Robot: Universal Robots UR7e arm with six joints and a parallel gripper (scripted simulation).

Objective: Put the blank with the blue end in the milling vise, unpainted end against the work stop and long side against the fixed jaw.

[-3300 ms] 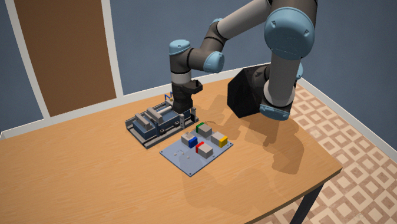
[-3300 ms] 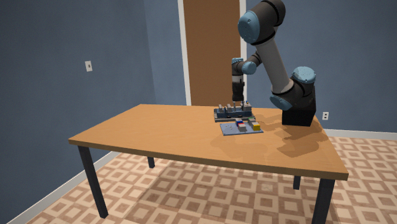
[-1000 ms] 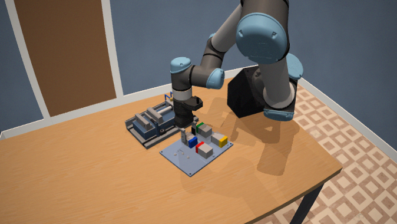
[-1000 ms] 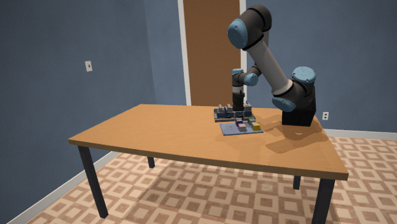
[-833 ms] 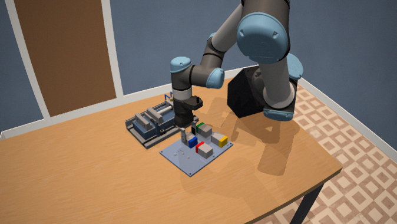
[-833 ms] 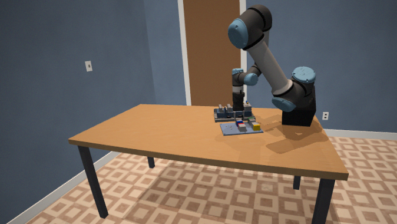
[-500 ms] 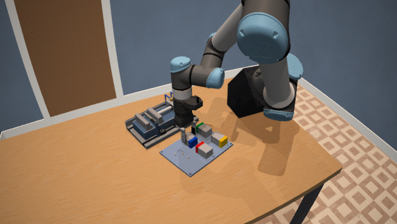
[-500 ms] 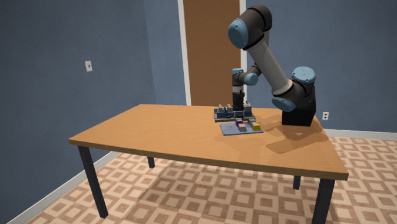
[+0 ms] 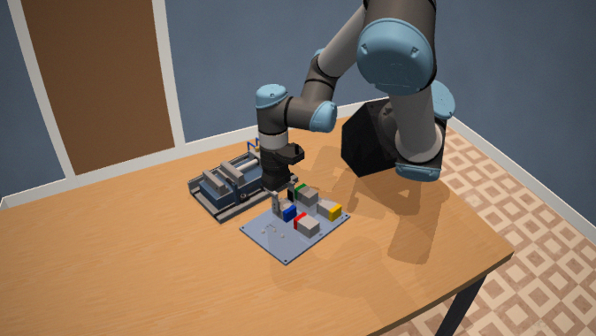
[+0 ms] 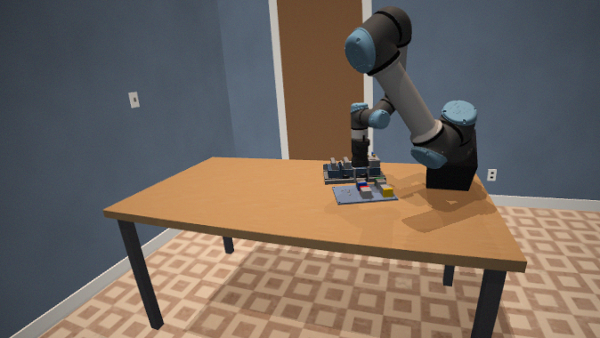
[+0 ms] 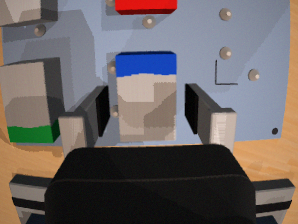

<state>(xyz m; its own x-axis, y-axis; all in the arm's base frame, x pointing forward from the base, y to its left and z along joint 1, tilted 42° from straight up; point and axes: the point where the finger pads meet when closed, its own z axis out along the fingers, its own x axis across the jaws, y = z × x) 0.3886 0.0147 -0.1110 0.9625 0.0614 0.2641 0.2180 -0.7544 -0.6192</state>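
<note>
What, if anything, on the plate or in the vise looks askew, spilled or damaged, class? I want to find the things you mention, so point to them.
Nothing stands out. The four blanks, blue-ended [image 9: 289, 213] [image 10: 361, 185] [image 11: 146, 95], red-ended [image 9: 308, 225] [image 10: 365, 192] [image 11: 146, 6], green-ended [image 9: 306, 194] [image 11: 29, 102] and yellow-ended [image 9: 330, 210] [image 10: 387, 191], lie separately on the plate [image 9: 283, 249] [image 10: 344, 198] [image 11: 200, 45]; the vise [image 9: 230, 181] [image 10: 352, 171] shows no visible damage.

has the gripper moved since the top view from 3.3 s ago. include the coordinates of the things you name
Yes. The gripper [image 9: 283, 196] [image 10: 361, 174] [image 11: 147, 100] was over the milling vise [image 9: 225, 210] [image 10: 331, 181]; it has come down and across to the blue-ended blank [image 9: 285, 211] [image 10: 361, 184] [image 11: 146, 100] on the plate [image 9: 283, 252] [image 10: 343, 199] [image 11: 200, 30].
</note>
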